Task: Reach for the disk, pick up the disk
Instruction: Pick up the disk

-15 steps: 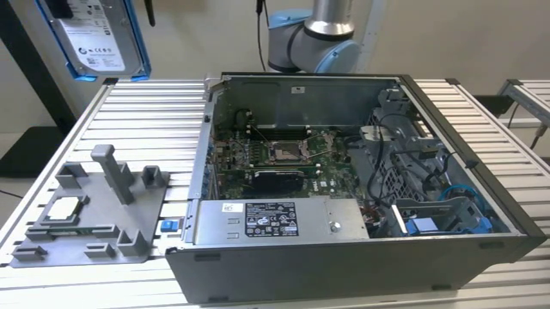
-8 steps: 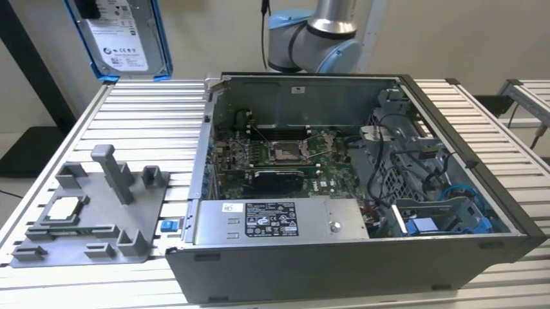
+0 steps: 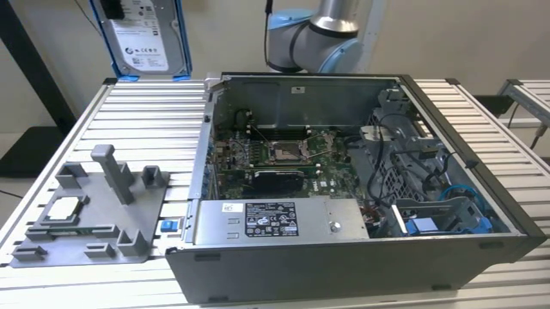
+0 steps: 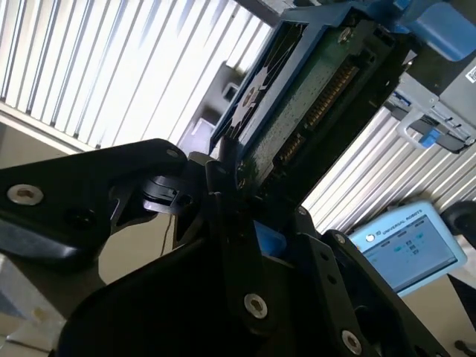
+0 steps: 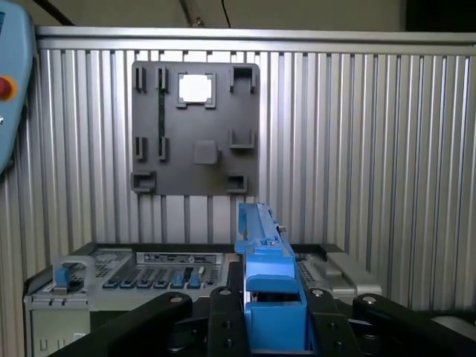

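Silver metal hard-drive disk (image 3: 146,38) in bright blue plastic rails hangs upright before the beige wall (image 3: 447,32) above the ribbed aluminium counter (image 3: 129,116), clamped between the black gripper (image 5: 271,297) jaws, beyond the open grey computer case (image 3: 344,270) and grey fixture plate (image 3: 86,219).

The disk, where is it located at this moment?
The disk is held upright in the air above the table, on the exterior view's left, behind the gray fixture plate. In both wrist views the tool clamps it.
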{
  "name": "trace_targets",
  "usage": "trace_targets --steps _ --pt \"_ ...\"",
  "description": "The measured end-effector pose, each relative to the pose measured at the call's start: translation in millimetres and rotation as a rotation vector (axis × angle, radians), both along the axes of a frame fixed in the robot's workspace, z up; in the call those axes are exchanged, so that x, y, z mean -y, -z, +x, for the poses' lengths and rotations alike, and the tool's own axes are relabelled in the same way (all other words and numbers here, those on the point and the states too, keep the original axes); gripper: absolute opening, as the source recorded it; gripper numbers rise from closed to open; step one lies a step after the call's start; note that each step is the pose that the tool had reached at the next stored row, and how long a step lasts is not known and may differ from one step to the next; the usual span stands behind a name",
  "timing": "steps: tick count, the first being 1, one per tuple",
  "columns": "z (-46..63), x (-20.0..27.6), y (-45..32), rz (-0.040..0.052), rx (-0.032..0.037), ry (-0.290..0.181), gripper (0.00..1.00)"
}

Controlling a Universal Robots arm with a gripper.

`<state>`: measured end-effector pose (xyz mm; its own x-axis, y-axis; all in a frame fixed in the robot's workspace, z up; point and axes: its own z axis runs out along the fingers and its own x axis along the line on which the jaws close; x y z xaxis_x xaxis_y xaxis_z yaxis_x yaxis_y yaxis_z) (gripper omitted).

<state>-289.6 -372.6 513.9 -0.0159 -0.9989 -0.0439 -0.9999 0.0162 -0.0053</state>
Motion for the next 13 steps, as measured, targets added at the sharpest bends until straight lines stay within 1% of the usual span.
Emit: trace_targets --steps 13 --pt "58.7 0.0 0.0 0.0 -0.0059 0.0 0.0"
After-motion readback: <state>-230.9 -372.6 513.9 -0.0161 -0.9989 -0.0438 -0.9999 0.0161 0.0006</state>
